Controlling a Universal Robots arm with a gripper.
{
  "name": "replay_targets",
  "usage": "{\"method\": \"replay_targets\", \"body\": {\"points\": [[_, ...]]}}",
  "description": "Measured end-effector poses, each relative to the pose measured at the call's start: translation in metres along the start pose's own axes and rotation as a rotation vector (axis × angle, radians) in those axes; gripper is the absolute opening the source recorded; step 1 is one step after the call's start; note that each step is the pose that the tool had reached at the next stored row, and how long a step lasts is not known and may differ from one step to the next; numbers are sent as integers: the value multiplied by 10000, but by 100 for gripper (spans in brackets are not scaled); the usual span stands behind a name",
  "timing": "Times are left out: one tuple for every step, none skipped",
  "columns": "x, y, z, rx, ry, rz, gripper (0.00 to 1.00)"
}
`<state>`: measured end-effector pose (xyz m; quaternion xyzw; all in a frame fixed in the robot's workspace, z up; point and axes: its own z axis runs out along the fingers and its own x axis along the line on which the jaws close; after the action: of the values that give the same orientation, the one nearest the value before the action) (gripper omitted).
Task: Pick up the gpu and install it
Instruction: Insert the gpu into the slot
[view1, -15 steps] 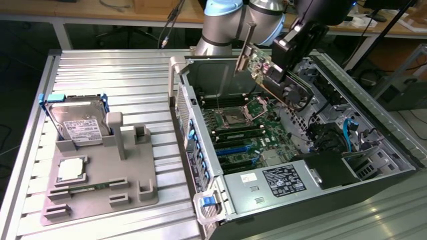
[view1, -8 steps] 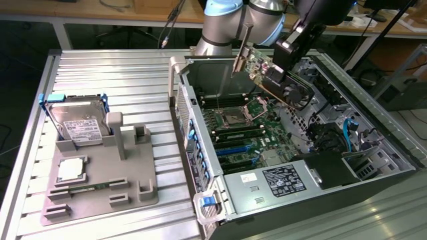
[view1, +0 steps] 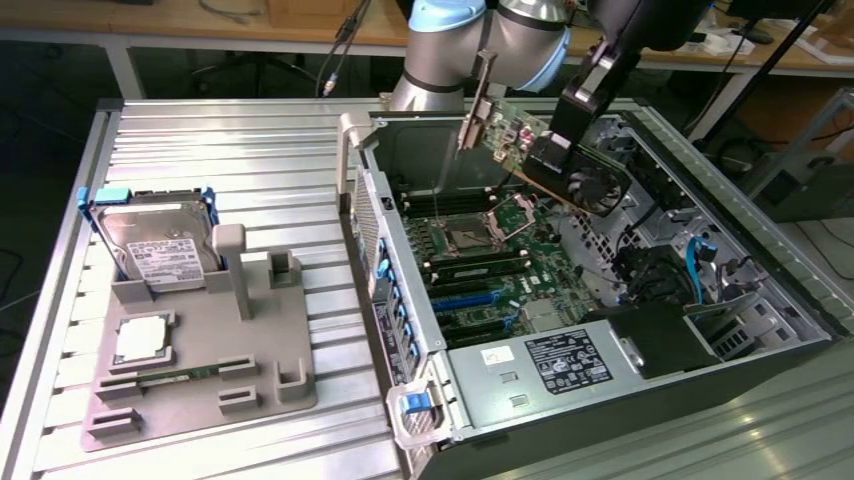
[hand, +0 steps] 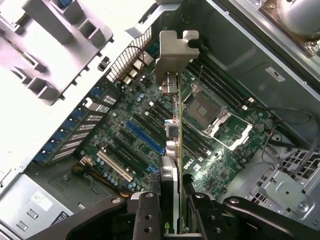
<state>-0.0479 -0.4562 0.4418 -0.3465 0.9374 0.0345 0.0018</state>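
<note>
Gpu (view1: 550, 165) is held in the air over the open computer case (view1: 774, 250), tilted edge-down above the motherboard (view1: 487, 275) and not seated in any slot. The arm (view1: 454, 55) is angled down over the case from beyond it, the wrist pointed into the opening. The card's upper edge is clamped between the jaws of the gripper (hand: 172, 202), with its silver bracket (hand: 175, 55) turned toward the case's slotted rear wall.

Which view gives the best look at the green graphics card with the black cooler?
Exterior view: the green gpu shows its broad face, black fan and silver bracket. The wrist view sees the gpu edge-on, clamped in the black gripper.
</note>
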Motion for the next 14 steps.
{"method": "replay_targets", "body": {"points": [[0, 0, 0, -1, 3, -47, 27], [0, 0, 0, -3, 6, -91, 27], [0, 0, 0, -4, 8, -133, 27], [0, 0, 0, -5, 11, -177, 27], [0, 0, 0, -6, 14, -220, 27], [0, 0, 0, -8, 17, -279, 27], [0, 0, 0, -9, 21, -324, 27], [0, 0, 0, -10, 23, -363, 27], [0, 0, 0, -12, 26, -413, 27], [0, 0, 0, -13, 29, -453, 27], [0, 0, 0, -14, 32, -496, 27], [0, 0, 0, -15, 34, -539, 27], [0, 0, 0, -16, 37, -582, 27], [0, 0, 0, -17, 39, -623, 27]]}}
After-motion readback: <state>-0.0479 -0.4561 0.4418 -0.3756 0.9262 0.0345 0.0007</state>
